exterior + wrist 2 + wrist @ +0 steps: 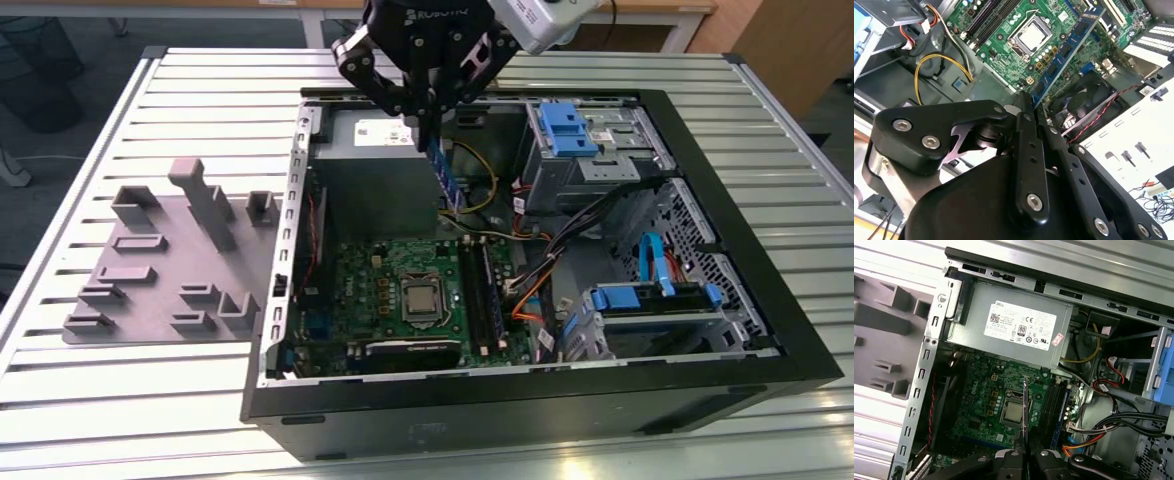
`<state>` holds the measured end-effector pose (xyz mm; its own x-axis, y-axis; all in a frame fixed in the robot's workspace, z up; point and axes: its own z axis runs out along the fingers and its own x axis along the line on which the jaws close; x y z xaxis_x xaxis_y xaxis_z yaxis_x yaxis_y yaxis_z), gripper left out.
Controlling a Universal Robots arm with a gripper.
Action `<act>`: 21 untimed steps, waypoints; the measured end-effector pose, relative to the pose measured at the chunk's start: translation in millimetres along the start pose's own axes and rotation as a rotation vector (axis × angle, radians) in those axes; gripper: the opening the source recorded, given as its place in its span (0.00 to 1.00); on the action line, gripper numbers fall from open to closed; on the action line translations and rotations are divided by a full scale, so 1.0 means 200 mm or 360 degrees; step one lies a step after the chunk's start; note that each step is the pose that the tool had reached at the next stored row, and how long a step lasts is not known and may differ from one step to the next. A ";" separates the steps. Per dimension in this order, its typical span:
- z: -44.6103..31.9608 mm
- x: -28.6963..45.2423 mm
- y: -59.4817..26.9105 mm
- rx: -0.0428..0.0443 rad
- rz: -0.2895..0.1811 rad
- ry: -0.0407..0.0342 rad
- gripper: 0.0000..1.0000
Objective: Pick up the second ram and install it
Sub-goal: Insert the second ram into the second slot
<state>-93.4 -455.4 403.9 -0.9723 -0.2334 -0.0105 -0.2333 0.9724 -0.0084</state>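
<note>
My gripper [429,128] hangs over the open computer case [534,400], shut on the second ram [449,178], a thin dark blue stick pointing down toward the green motherboard [394,285]. In the second wrist view the ram [1068,47] runs out from between the black fingers [1024,125] above the processor [1030,36]. The first wrist view has the ram [1025,410] edge-on, just beside the long memory slots [1054,407], still above the board and touching nothing.
A grey tray [160,260] with upright blocks lies at the exterior view's left of the case. Inside are the power supply [380,150], blue drive caddies [574,130], loose cables [541,245] and a fan [1079,105].
</note>
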 end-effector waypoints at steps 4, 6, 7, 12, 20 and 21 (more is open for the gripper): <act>0.000 0.000 0.000 0.0000 0.0000 0.0000 0.14; 0.000 0.000 0.000 0.0000 0.0008 0.0000 0.14; 0.001 0.000 0.000 0.0000 0.0021 0.0000 0.14; 0.006 0.000 0.000 0.0001 0.0151 0.0001 0.14; 0.024 -0.026 -0.006 0.0002 0.0249 0.0004 0.14; 0.024 -0.028 -0.007 0.0002 0.0251 0.0004 0.14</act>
<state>-87.6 -455.5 399.1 -0.9969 -0.0780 -0.0093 -0.0780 0.9969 -0.0081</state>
